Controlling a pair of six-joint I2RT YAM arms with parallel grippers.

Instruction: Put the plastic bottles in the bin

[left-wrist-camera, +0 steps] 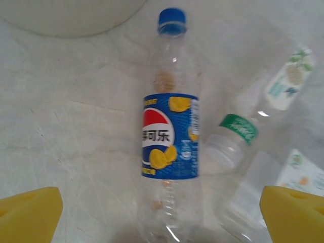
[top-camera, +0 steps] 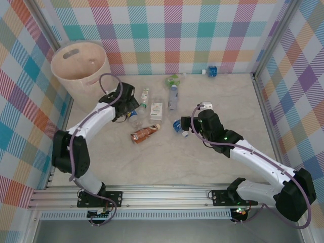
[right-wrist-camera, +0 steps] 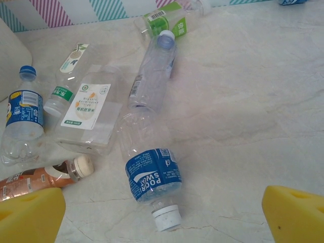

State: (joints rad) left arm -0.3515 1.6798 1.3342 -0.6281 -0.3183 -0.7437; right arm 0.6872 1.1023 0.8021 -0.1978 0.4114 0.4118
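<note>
Claws gape wide, left claw (left-wrist-camera: 161, 213) over cola bottle (left-wrist-camera: 169, 136), right claw (right-wrist-camera: 163, 213) over white-cap bottle (right-wrist-camera: 152, 174): best drop straight & pinch mid-label, not neck.

Glossy clear plastic bottles (right-wrist-camera: 152, 174) on smooth marble-look table (right-wrist-camera: 243, 111).

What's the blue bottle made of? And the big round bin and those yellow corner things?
Blue-label bottle: thin clear plastic, glossy; the table shows through it. Bin: looks like smooth, matte beige plastic, with a cut-out handle hole. Yellow pads: probably firm plastic or rubber; their surface looks smooth and dull.
</note>
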